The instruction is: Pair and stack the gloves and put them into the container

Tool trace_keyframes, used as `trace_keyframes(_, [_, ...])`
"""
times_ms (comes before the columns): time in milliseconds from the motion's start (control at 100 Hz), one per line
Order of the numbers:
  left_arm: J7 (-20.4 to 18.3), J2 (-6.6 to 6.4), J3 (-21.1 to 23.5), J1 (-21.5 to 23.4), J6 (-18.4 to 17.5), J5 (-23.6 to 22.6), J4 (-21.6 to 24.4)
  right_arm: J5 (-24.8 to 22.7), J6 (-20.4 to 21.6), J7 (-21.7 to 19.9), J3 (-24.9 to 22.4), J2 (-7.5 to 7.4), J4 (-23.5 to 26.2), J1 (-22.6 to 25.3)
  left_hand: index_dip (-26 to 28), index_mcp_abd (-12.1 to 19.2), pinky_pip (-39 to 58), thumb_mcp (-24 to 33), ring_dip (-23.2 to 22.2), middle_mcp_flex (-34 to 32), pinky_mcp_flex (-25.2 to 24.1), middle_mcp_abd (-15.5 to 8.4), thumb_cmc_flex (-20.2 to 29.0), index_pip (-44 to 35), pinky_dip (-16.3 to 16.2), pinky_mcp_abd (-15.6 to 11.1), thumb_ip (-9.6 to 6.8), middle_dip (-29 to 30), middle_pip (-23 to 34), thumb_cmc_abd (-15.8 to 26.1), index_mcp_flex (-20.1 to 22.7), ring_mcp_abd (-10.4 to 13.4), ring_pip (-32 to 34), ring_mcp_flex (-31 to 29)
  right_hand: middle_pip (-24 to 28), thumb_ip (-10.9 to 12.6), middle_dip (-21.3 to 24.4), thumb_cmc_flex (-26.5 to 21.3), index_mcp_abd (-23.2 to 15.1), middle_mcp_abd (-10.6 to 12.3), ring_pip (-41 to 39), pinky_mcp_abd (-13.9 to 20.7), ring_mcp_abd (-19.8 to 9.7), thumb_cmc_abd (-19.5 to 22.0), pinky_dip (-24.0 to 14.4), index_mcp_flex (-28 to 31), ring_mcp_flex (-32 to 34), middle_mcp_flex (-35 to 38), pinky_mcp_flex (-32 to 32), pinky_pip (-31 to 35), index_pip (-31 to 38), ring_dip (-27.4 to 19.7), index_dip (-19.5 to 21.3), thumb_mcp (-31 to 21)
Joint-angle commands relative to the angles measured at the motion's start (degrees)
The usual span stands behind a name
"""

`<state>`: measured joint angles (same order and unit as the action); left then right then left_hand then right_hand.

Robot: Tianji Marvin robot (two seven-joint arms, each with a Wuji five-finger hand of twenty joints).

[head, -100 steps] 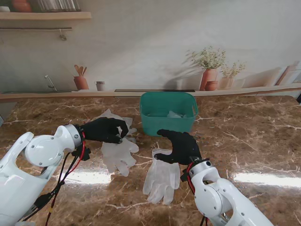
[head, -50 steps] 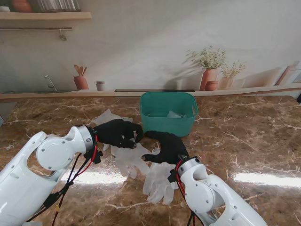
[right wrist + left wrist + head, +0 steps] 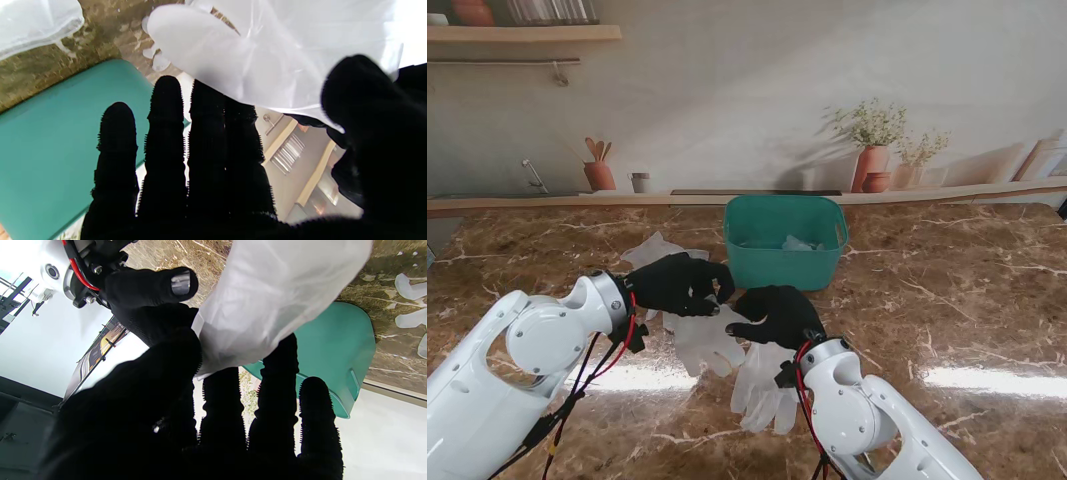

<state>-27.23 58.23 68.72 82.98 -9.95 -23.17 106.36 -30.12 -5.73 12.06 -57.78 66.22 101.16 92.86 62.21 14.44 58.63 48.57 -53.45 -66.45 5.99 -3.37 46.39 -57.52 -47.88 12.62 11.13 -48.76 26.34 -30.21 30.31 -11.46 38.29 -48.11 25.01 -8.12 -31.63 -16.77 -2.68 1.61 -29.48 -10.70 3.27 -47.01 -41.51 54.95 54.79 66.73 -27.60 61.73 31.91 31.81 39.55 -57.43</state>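
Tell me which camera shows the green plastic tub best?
The stand view: the green plastic tub appears whole, open top and something pale inside. Both wrist views catch only part of its outer wall behind black fingers.

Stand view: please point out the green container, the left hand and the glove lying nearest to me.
green container point(image 3: 783, 266), stand view, front wall.
left hand point(image 3: 677, 284), stand view, back of hand.
nearest glove point(image 3: 762, 385), stand view, palm area.
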Motion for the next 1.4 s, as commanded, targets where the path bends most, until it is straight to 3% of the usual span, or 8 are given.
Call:
trace_keyframes(0, [0.65,0.33,0.31,0.82,0.19,-0.05,0.53,-0.06,0.61,1.26,0.50,0.80,-1.20,0.55,-0.77,1.24,2.20,-1.36,-0.19,-2.93,-0.04,-1.35,0.60,0.84,-1.12,1.18,0.29,-0.21,-0.77,-0.84,-1.17,-1.33,0.95,-1.64,-0.22,-1.51,-0.51,-1.32,-1.84,1.11,-1.02,0.71,-2.06,-3.01,0.60,1.93,2.42,1.83,0.10,2.34,1.46,1.01,-0.07,-2.61])
trace_keyframes(310, [6.95,1.69,0.84,3.07,1.59,-0.82,1.45,-1.10,2.68,15.20,4.53,3.94,-4.90,0.66,-2.87,-0.71,2.79,-2.93,0.08,-3.15,0.35,-1.06,0.77,1.32,-1.33,1.36,0.61,1.86,-2.21,0.25,-1.68,-1.60,0.90,-1.80,0.08,-2.18,-0.91,-5.45,-5.40,3.30,-2.92,1.98,-4.24,-6.63,-0.23,0.27,-1.37,-1.05,2.92,1.56,1.10,3.19,-0.95,-5.16])
trace_keyframes(440, [8.10,1.98,0.47,3.21,1.93,-0.54,1.38,-0.55,3.31,19.77,5.74,5.28,-6.30,0.37,-3.88,-1.18,2.68,-4.28,0.34,-2.77,0.22,-1.16,1.32,1.08,-1.22,1.28,0.58,2.43,-2.21,1.02,-2.29,-1.70,0.69,-1.53,5.28,-10.35,-5.60,-11.32,-10.32,4.65,-8.30,2.50,-5.24,-6.10,-0.86,-1.26,-0.90,0.51,2.02,2.47,17.13,5.62,-11.58,-0.06])
trace_keyframes(700, [9.17,2.29,0.12,3.27,1.96,0.63,1.01,-0.82,6.78,21.90,5.45,5.57,-6.59,0.38,-5.05,-1.37,2.03,-6.51,0.66,-1.65,-0.36,-1.21,2.75,0.73,-0.86,1.51,0.14,2.28,-2.13,2.31,-3.64,-1.51,0.31,-0.56,3.83,-7.76,-6.42,-13.35,-15.91,3.69,-11.46,1.55,-4.19,-7.35,-1.83,2.87,7.93,7.76,-7.33,10.47,24.63,5.24,-5.71,-6.74])
trace_keyframes(1000, [11.26,2.77,-0.14,3.67,0.40,2.32,-0.19,0.70,7.53,22.81,4.43,5.93,-5.51,1.46,-8.49,-1.22,-0.10,-11.46,1.70,0.65,-1.40,-0.80,5.83,1.93,0.22,1.98,-0.80,1.95,-2.38,5.06,-4.58,-0.55,-1.97,1.62,8.97,-6.94,-5.04,-14.73,-9.64,-1.51,-18.66,-0.60,-1.62,-8.42,0.72,5.34,18.47,15.69,-16.85,18.41,28.19,8.49,-10.80,-14.03])
trace_keyframes(1130, [11.24,2.79,0.22,3.91,0.25,3.05,-0.35,0.54,7.53,23.43,3.94,5.98,-5.12,1.73,-23.81,-5.47,-3.73,-13.97,5.47,9.20,-3.73,1.21,3.40,13.89,1.95,1.97,-1.50,4.06,-6.87,8.17,-4.39,0.39,-8.94,8.64,13.79,-6.54,-9.68,-13.88,-11.91,-1.08,-23.86,-0.41,-2.54,-8.47,1.93,6.36,18.81,15.55,-18.55,19.18,28.73,12.88,-3.74,-18.78])
trace_keyframes(1250, [11.90,3.04,1.02,4.63,0.79,4.11,-0.73,-0.44,7.56,23.70,3.02,5.76,-4.67,1.97,-37.27,-10.80,-8.53,-11.18,11.59,25.87,-6.32,4.12,-8.28,26.28,3.13,1.53,-6.09,22.08,-4.61,13.50,-2.51,1.41,-15.89,17.33,15.92,-6.53,-12.02,-13.23,-13.50,-0.62,-25.87,-0.15,-3.14,-8.50,1.61,7.57,19.19,15.60,-19.44,19.71,27.80,14.62,0.72,-21.02])
trace_keyframes(1390, [10.59,2.94,3.10,5.78,2.08,6.61,-1.16,-1.20,7.69,24.39,1.64,5.62,-3.96,2.49,-45.82,-17.18,-15.91,-22.01,17.57,38.87,-10.60,5.80,-11.72,37.45,4.86,0.27,-6.86,27.86,-10.01,12.43,-3.68,2.99,-23.20,28.17,16.22,-6.29,-12.50,-13.04,-14.27,-0.48,-26.02,-0.03,-3.26,-7.92,1.51,7.69,19.13,15.44,-19.31,19.63,27.53,14.79,1.87,-21.51])
